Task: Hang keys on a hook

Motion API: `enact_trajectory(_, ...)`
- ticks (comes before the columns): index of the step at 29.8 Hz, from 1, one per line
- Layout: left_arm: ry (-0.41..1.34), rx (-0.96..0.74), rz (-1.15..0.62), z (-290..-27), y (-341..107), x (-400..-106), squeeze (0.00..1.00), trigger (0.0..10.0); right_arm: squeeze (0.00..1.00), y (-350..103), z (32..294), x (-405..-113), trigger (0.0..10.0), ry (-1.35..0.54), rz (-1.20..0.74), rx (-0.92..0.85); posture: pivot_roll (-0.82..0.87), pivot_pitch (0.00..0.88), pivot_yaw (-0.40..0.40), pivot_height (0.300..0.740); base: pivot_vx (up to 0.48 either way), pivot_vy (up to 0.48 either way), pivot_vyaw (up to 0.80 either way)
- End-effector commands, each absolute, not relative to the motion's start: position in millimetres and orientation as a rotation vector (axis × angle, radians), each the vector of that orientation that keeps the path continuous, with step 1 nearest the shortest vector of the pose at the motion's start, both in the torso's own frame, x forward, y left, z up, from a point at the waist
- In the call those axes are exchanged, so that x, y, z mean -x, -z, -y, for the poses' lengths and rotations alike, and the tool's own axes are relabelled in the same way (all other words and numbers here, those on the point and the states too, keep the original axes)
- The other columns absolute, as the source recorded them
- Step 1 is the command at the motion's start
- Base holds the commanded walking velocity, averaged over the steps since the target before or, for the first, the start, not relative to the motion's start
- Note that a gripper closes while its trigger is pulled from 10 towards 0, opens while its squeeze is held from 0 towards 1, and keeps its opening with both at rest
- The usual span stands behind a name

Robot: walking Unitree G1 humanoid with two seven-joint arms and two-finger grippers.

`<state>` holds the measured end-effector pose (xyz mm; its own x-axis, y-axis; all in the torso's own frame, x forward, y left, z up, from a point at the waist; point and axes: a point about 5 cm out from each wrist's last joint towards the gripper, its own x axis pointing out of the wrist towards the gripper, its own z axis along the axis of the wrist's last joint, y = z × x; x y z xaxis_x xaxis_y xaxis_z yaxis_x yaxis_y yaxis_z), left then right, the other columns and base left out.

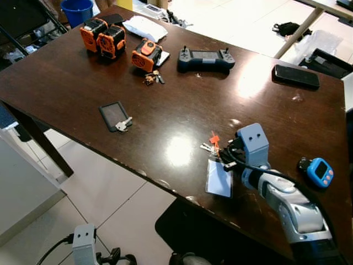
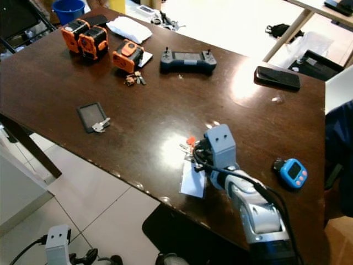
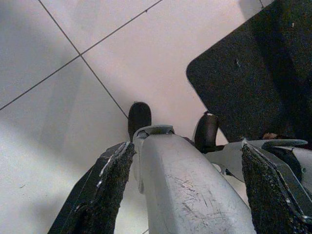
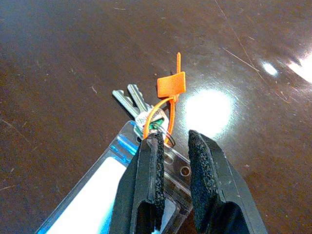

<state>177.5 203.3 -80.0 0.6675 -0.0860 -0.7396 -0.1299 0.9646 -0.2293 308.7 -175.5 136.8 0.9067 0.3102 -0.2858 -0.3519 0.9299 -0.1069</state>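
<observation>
Keys [image 4: 132, 101]: small bunch of silver metal keys on a ring, orange plastic tag [image 4: 171, 84] looped on, plus a clear plastic badge sleeve [image 1: 219, 178] with a white card inside. Bunch lies on the counter [image 1: 182, 105] near its front edge, toward the right corner; the badge sleeve points toward that edge but stops short of it. Right tool [image 4: 171, 146] sits over the ring end, its two black rough-padded fingers [image 4: 150, 165] close together with a narrow gap, hovering above the sleeve's top by the ring, not gripping it. Grey boxy wrist housing and black cable run behind it.

Counter is dark brown glossy wood, scratched, bright light glare near the keys. Blue round timer-like gadget [image 1: 320, 170] near the right edge, well apart from the keys. Black flat card holder [image 1: 115, 116] with a second small key set toward the left front. Far side: three orange-and-black blocky devices [image 1: 110, 41], a small dark key clump [image 1: 153, 78] just beside one, black handheld controller [image 1: 206, 58], black phone [image 1: 296, 76] toward the far right corner, white folded packet [image 1: 145, 28].

Left tool [image 3: 187, 190] hangs low beside the counter, fingers spread wide, over pale floor tiles [image 3: 58, 83] and a black mat [image 3: 243, 78].
</observation>
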Motion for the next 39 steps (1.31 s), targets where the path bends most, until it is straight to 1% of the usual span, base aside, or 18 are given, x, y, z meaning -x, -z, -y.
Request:
enact_trajectory(1,-0.023,0.282,-0.867,-202,84,-171,0.0,10.0,0.0,-131,181,-307,10.0,-0.32,-0.303,0.152,-0.1,0.133,-0.001,0.74,0.0,0.0,0.0)
enact_trajectory(10,-0.022,0.283,-0.864,-202,83,-172,0.0,10.0,0.0,-133,177,-307,10.0,-0.349,-0.279,0.157,-0.1,0.133,-0.003,0.74,0.0,0.0,0.0)
enact_trajectory(12,-0.022,0.284,-0.863,-202,83,-172,0.0,10.0,0.0,-138,174,-307,10.0,-0.368,-0.245,0.147,-0.1,0.133,-0.005,0.74,0.0,0.0,0.0)
enact_trajectory(14,-0.02,0.283,-0.862,-201,83,-172,0.0,10.0,0.0,-152,168,-308,10.0,-0.402,-0.155,0.126,-0.1,0.133,-0.005,0.74,0.0,0.0,0.0)
enact_trajectory(17,-0.017,0.283,-0.862,-201,83,-173,0.0,10.0,0.0,-159,166,-309,10.0,-0.407,-0.119,0.12,-0.1,0.132,-0.006,0.74,0.0,0.0,0.0)
enact_trajectory(21,-0.014,0.282,-0.863,-201,83,-173,0.0,10.0,0.0,-157,167,-310,10.0,-0.402,-0.138,0.139,-0.1,0.132,-0.006,0.74,0.0,0.0,0.0)
enact_trajectory(23,-0.012,0.283,-0.861,-200,83,-173,0.0,10.0,0.0,-149,169,-309,10.0,-0.398,-0.19,0.179,-0.1,0.132,-0.006,0.74,0.0,0.0,0.0)
enact_trajectory(28,-0.011,0.283,-0.861,-200,83,-173,0.0,10.0,0.0,-146,169,-309,10.0,-0.397,-0.212,0.19,-0.1,0.132,-0.006,0.74,0.0,0.0,0.0)
enact_trajectory(33,-0.009,0.285,-0.861,-199,83,-172,0.0,10.0,0.0,-139,169,-308,10.0,-0.406,-0.246,0.299,-0.1,0.136,-0.008,0.74,0.0,0.0,0.0)
enact_trajectory(36,-0.009,0.285,-0.861,-199,83,-171,0.0,10.0,0.0,-138,168,-308,10.0,-0.412,-0.25,0.314,-0.1,0.136,-0.008,0.74,0.0,0.0,0.0)
enact_trajectory(38,-0.01,0.286,-0.861,-199,84,-171,0.0,10.0,0.0,-133,168,-307,10.0,-0.429,-0.267,0.378,-0.1,0.14,-0.009,0.74,0.0,0.0,0.0)
enact_trajectory(39,-0.01,0.286,-0.861,-199,84,-171,0.0,10.0,0.0,-133,168,-307,10.0,-0.429,-0.267,0.378,-0.1,0.14,-0.009,0.74,0.0,0.0,0.0)
